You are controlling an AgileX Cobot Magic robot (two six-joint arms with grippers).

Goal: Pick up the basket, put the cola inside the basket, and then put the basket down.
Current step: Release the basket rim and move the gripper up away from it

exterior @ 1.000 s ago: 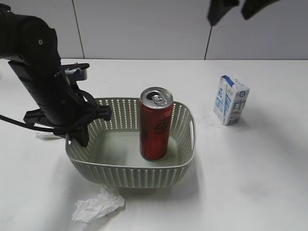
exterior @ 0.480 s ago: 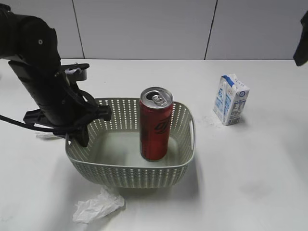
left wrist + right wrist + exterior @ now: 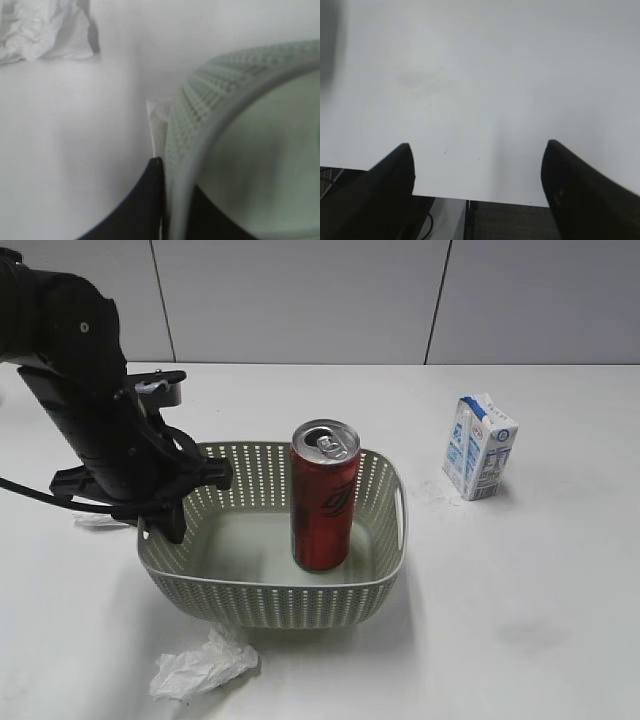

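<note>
My left pincer [image 3: 165, 515] gripped the basket [image 3: 275, 595] wall at its 9 o'clock rim. Cola [image 3: 324, 496] stood upright inside, toward 3 o'clock. My right pincer [image 3: 477, 165] hung wide above bare tabletop [image 3: 480, 75].

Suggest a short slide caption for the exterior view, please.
Left hand grips the rim of the green basket, cola can upright inside.
</note>
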